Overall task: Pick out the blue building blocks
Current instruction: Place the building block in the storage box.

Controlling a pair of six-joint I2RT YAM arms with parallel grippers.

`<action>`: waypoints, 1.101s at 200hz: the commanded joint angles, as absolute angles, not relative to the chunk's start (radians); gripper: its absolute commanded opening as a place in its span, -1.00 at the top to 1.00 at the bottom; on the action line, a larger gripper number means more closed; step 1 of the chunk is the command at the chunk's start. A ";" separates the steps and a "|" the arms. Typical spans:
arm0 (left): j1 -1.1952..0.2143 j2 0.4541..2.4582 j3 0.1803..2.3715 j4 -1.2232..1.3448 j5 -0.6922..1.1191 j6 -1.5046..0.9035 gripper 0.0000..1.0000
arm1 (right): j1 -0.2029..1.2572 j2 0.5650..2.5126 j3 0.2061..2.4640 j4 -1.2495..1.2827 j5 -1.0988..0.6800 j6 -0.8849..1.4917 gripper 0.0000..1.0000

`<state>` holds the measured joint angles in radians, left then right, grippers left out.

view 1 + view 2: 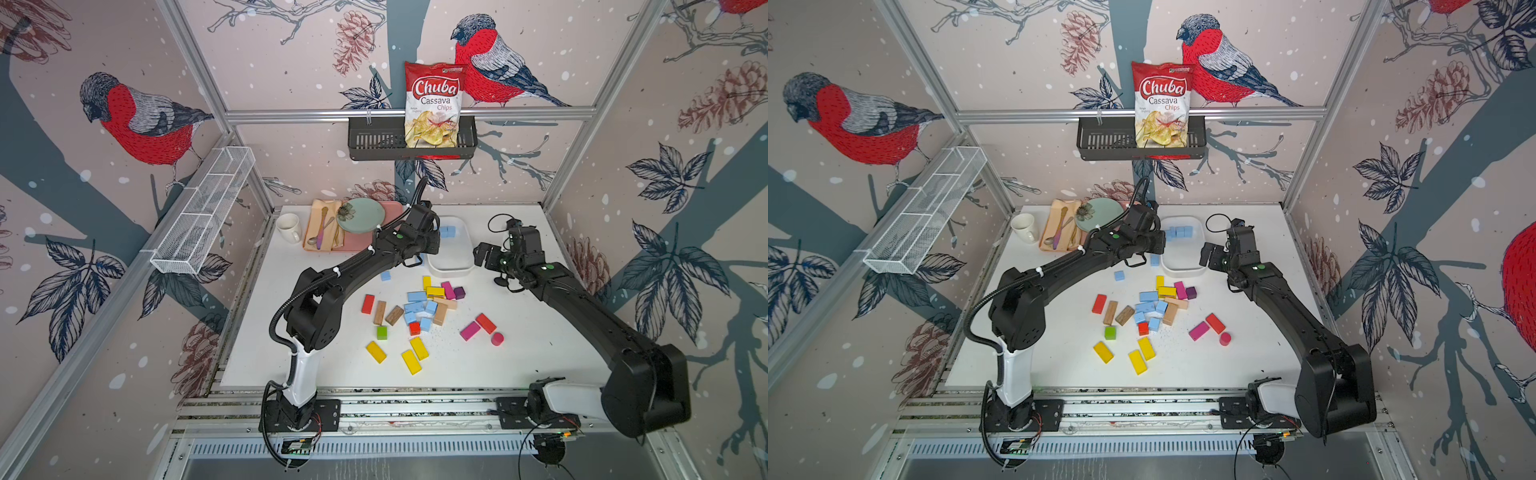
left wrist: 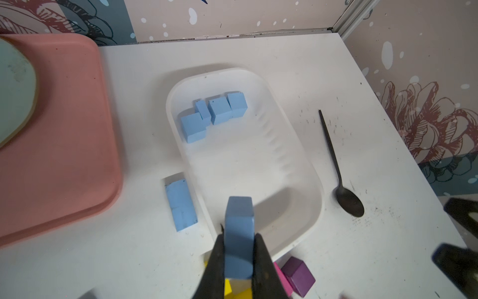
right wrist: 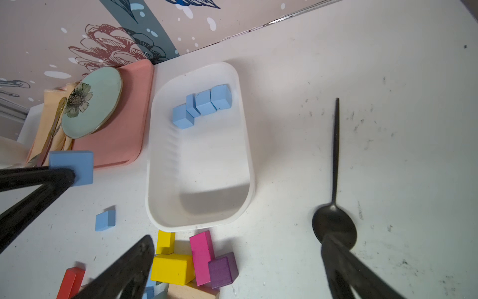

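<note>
Left gripper: My left gripper (image 2: 239,242) is shut tight on one blue block (image 2: 239,222), pinched by its flat sides and carried clear of the table.
Block in hand: It hangs at the near left edge of the white tray (image 3: 250,165). I cannot tell whether it has quite crossed the rim.
Right gripper: My right gripper (image 1: 1208,254) stands wide and empty just right of the tray, over a black spoon (image 2: 336,165) lying on the table.
Done: In the tray lie four blue blocks (image 2: 214,111), huddled at its far end and touching one another. The near end is bare.
Left, close by: A blue bar (image 2: 181,204) lies on the table just outside the tray's left wall. A lone blue block (image 1: 385,275) sits further left and a little nearer, apart from the rest.
Left, in the pile: Some five or six blue blocks (image 1: 419,309) sit mid-table, packed among yellow, magenta, purple, red and plain wooden pieces.
Not wanted: Yellow bars (image 1: 419,348), a green cube (image 1: 382,332) and red and magenta blocks are scattered nearer and to the right.
Progress, as I judge it: About a third done, with four banked, one on the point of delivery and seven or eight to fetch.
Next, in my view: Release over the tray, after which the bar by the wall looks the easy pick.
</note>
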<state>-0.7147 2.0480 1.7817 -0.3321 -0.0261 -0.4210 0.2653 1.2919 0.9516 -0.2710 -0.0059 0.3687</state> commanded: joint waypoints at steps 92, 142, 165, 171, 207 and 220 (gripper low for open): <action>-0.724 2.433 2.239 -0.516 -0.109 -0.472 1.00 | 0.187 1.258 0.897 -0.229 -0.050 0.386 -0.99; -0.724 2.500 2.266 -0.520 -0.204 -0.526 1.00 | 0.176 1.258 0.889 -0.219 -0.070 0.385 -0.99; -0.724 2.528 2.289 -0.521 -0.212 -0.532 1.00 | 0.172 1.257 0.883 -0.218 -0.074 0.384 -0.99; -0.724 2.536 2.293 -0.523 -0.215 -0.533 1.00 | 0.172 1.258 0.881 -0.219 -0.074 0.382 -1.00; -0.724 2.558 2.298 -0.511 -0.217 -0.533 0.94 | 0.163 1.258 0.871 -0.218 -0.080 0.379 -0.99; -0.725 2.565 2.298 -0.506 -0.215 -0.535 0.89 | 0.160 1.257 0.869 -0.217 -0.081 0.378 -0.99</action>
<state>-0.7227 2.5546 2.2910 -0.5041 -0.1913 -0.5159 0.1642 1.2606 0.8730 -0.2379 -0.0715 0.3767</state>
